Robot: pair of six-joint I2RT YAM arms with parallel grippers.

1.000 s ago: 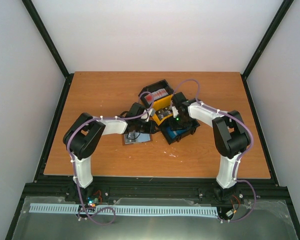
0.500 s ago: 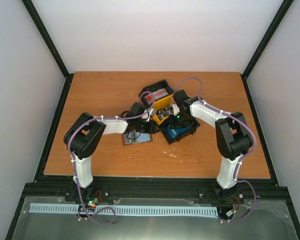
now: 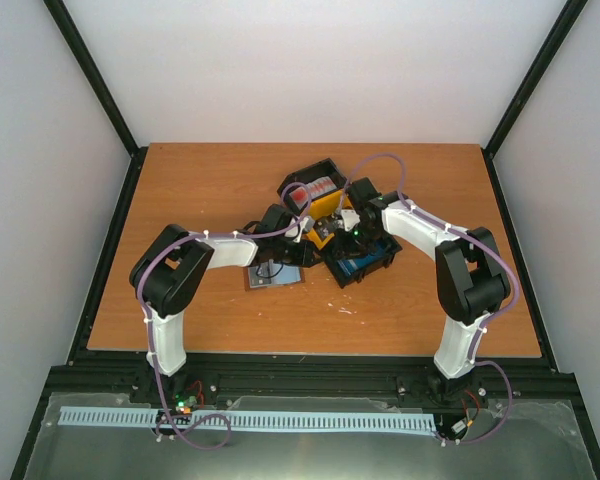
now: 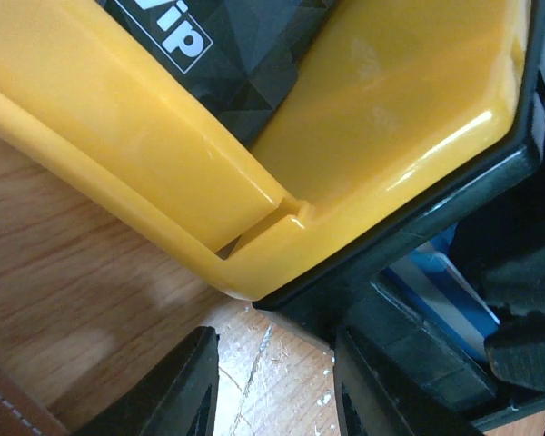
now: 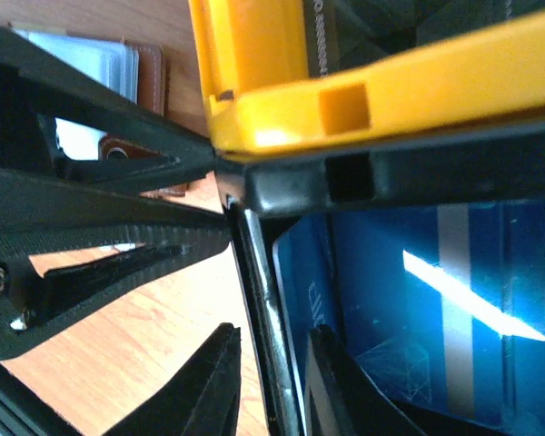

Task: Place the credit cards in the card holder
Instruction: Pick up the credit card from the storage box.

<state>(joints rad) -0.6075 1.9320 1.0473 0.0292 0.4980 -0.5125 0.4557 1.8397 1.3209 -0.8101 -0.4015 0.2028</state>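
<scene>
Seemingly early in the job, judging by the layout. Most visible credit cards [image 3: 321, 187] lodged in bins: red-and-white ones in the far black bin [image 3: 328, 164], dark VIP card [image 4: 245, 64] in the yellow bin [image 4: 145, 173], blue cards [image 5: 391, 272] in the near black bin [image 5: 418, 173]. Open on the worktop [image 3: 200, 190], just left of the bins, the card holder [image 3: 273, 277], pale lining up; a dark grey card seen lodged in its left side, though too small to be sure. One card judged loaded already, then; the rest left to move across.

Just beside the yellow bin's corner, the left tool [image 4: 274, 350], jaws parted over bare wood, gripping nothing. Astride the near black bin's wall, the right tool [image 5: 274, 341], one finger outside, the other inside against the blue cards' edge; cannot tell whether clamped there or merely straddling.

Worktop surface of orange-brown wood grain, scuffed with pale scratches close to the bins. Around it, plain pale walls [image 3: 310, 70] and a black frame [image 3: 93, 75]; arm bases [image 3: 170, 385] bolted along a dark rail [image 3: 310, 368] at the near edge.
</scene>
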